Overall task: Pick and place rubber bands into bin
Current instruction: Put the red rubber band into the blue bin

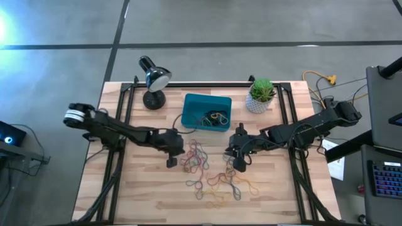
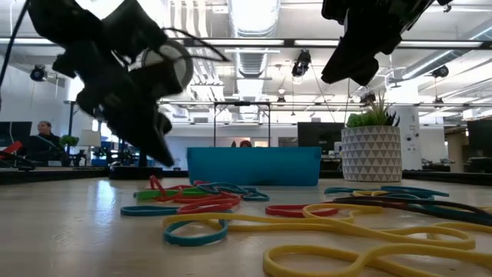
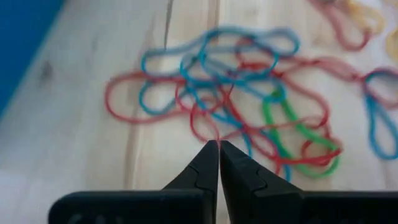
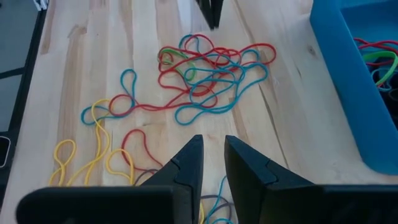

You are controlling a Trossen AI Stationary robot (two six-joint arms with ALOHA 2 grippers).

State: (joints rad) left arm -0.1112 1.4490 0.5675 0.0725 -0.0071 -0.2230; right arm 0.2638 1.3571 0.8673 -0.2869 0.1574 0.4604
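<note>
Several rubber bands in red, blue, green and yellow lie loose on the wooden table: one tangle point(image 1: 196, 158) point(image 3: 236, 112) point(image 4: 208, 78) and more point(image 1: 220, 185) nearer the front edge. The teal bin point(image 1: 206, 112) point(image 2: 254, 165) point(image 4: 348, 81) stands behind them with a few bands inside. My left gripper point(image 1: 173, 162) point(image 3: 219, 144) is shut and hovers just left of the tangle, its tip raised off the table point(image 2: 163, 156). My right gripper point(image 1: 239, 164) point(image 4: 213, 146) stands higher at the right of the bands, its fingers a narrow gap apart with nothing between them.
A black desk lamp point(image 1: 154, 78) stands at the back left. A white plant pot point(image 1: 260, 97) point(image 2: 370, 150) stands right of the bin. Black frame rails point(image 1: 122, 113) run along the table's sides. Bare wood lies left of the tangle.
</note>
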